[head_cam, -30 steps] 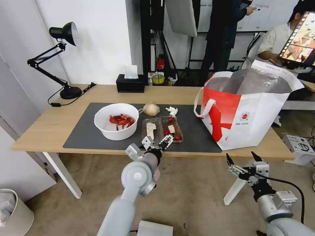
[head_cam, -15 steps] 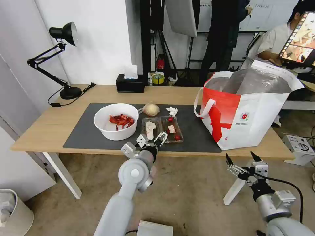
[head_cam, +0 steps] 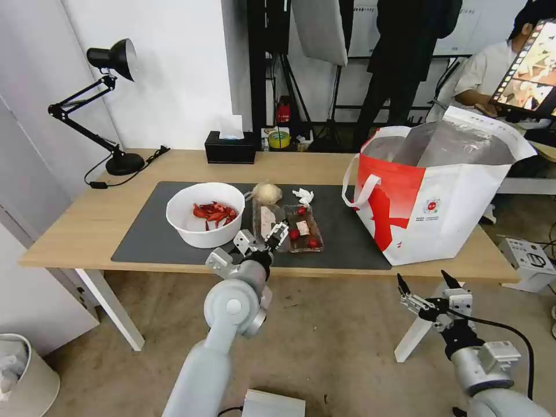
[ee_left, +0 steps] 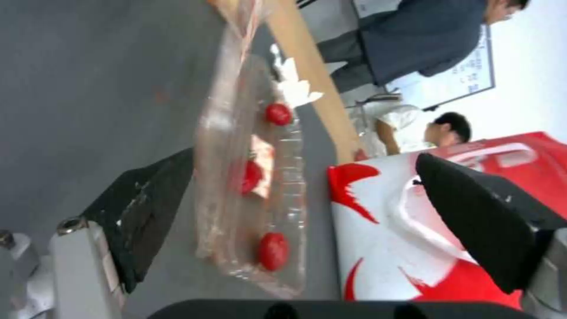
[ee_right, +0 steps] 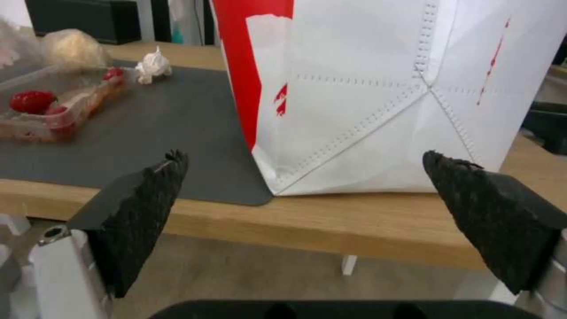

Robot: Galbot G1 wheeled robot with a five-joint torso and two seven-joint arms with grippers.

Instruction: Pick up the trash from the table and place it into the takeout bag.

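1 bowl | 1 clamshell tray | 1 tissue | 1 takeout bag

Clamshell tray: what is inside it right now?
The clamshell tray holds three red bits and a pale scrap. Its raised half, by the open left gripper, blurs what lies behind it.

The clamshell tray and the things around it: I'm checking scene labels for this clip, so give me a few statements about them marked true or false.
1. The clear clamshell tray lies on the dark grey mat. True.
2. The left gripper is shut on the white bowl. False: it is open at the tray's near end, one lid of the tray tilted up between its fingers.
3. The takeout bag stands open on the table. True.
4. The right gripper is inside the bag. False: it hangs open below the table edge, in front of the bag.
5. The crumpled tissue is in the bowl. False: it lies on the mat beyond the tray.
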